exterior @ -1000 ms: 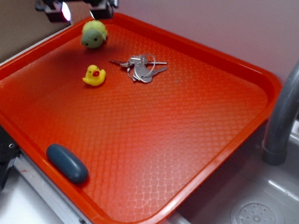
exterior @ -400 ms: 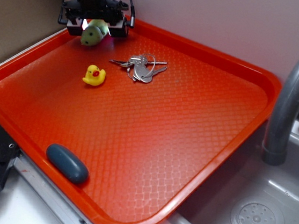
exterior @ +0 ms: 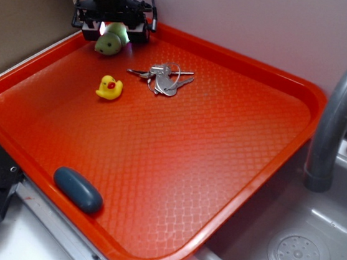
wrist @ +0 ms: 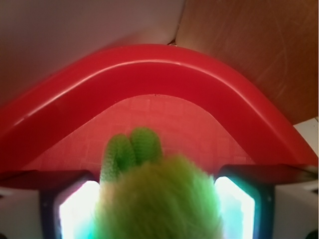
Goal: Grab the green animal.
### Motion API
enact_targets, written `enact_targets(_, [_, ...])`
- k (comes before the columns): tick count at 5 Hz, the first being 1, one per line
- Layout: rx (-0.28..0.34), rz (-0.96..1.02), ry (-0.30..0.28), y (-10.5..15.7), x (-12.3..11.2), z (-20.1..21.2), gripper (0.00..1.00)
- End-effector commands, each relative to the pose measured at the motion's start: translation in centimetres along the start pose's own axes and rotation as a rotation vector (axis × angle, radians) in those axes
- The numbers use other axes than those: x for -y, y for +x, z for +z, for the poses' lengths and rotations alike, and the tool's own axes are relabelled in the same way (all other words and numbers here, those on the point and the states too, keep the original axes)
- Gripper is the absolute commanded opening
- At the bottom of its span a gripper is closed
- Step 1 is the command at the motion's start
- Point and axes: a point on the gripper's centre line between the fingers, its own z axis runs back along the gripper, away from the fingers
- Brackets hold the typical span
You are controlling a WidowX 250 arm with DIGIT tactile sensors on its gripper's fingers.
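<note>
The green animal (exterior: 110,43), a small fuzzy yellow-green plush, sits in the far left corner of the orange tray (exterior: 244,59). My gripper (exterior: 113,33) is lowered over it, with one finger on each side of the toy. In the wrist view the plush (wrist: 159,204) fills the space between the two bright finger pads (wrist: 77,209), with its darker green part pointing at the tray rim (wrist: 149,64). The jaws are still spread wide and look open around the toy, not squeezing it.
A small yellow duck (exterior: 109,87) and a bunch of keys (exterior: 164,77) lie close by on the tray. A grey-blue oblong object (exterior: 77,189) lies near the front rim. A grey faucet (exterior: 338,111) and sink (exterior: 298,255) are at the right. A brown board stands at the left.
My gripper has moved right from the tray's far left edge and come down over the green animal, so that the toy now sits between the fingers.
</note>
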Motion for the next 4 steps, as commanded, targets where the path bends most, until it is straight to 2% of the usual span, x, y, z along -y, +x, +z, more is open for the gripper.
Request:
enact_targets(1, [-0.062,-0.194,-0.040,1.1,-1.6,8.4,0.00])
enact_targets(2, [-0.130,-0.295,-0.177,0.6,-2.0,13.0,0.00])
enact_targets(3, [-0.151,-0.384,-0.265,-1.0,-1.4,16.5,0.00])
enact_targets(4, [-0.204,-0.453,-0.386,-3.9,-0.3,21.7,0.00])
